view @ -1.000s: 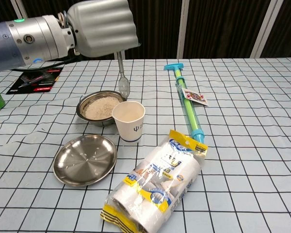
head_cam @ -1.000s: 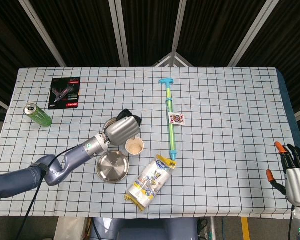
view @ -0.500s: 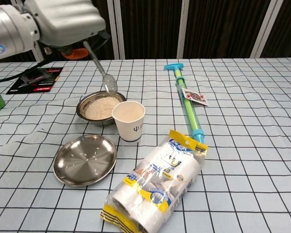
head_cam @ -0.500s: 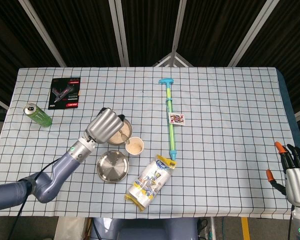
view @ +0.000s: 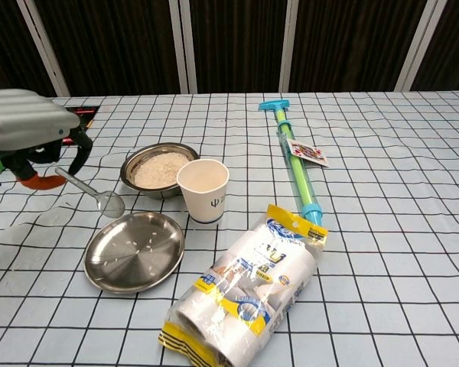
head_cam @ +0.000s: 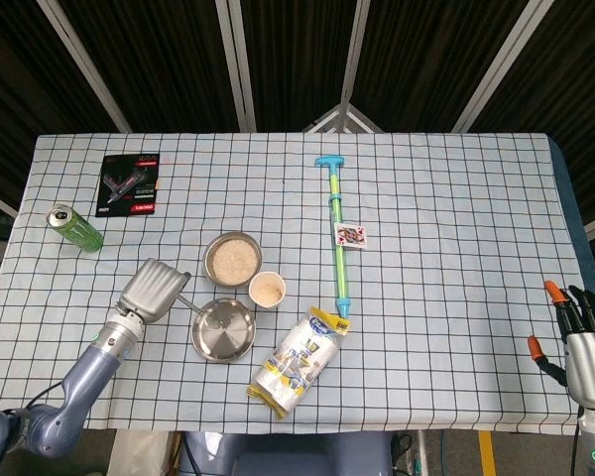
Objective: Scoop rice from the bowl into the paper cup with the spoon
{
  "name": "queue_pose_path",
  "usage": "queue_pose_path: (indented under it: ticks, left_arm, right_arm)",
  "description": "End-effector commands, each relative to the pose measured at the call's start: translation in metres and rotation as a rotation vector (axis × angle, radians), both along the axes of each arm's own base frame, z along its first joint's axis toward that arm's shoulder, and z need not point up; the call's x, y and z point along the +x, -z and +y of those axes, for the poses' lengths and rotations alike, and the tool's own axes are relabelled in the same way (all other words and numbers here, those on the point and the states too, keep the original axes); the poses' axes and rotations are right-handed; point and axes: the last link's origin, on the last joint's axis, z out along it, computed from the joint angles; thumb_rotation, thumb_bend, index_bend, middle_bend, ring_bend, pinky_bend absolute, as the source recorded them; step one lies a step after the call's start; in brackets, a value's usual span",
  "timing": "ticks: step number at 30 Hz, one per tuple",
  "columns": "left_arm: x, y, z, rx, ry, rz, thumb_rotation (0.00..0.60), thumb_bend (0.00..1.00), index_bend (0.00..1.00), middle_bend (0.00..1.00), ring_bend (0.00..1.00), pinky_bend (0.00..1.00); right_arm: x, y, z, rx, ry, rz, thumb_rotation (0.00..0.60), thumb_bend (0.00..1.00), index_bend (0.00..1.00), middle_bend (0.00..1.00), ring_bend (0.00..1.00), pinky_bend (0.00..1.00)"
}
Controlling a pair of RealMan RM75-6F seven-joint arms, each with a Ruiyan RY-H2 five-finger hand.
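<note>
Left hand [view: 27, 138] grips the spoon [view: 98, 193], its tip low over the steel plate [view: 134, 251] at its ten o'clock edge. Paper cup [view: 203, 190] stands beyond, the rice bowl [view: 158, 168] at its ten o'clock. Right hand [head_cam: 583, 332] idles empty, fingers apart.

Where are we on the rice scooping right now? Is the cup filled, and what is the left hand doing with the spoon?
The paper cup already holds rice well up its inside. The left hand holds the spoon, its empty head low at the far left edge of the steel plate, where a few stray grains lie. The bowl has plenty of rice. Left: set the spoon down or scoop again. The right hand is idle.
</note>
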Motion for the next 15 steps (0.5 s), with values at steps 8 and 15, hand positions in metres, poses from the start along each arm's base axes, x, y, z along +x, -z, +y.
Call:
queue_pose_path:
  ticks: [8,15]
  left_arm:
    - [-0.009,0.034,-0.008,-0.050,-0.090,0.005,0.600,0.52,0.56,1.00,1.00,1.00]
    - [-0.008,0.046,-0.007,-0.043,-0.122,0.034,0.600,0.43,0.54,1.00,1.00,1.00]
  right_arm:
    - [0.000,0.000,0.000,-0.003,-0.001,0.002,0.600,0.38,0.07,0.22,0.13,0.14]
    - [0.001,0.000,0.001,-0.005,-0.004,0.001,0.600,0.38,0.07,0.22,0.13,0.14]
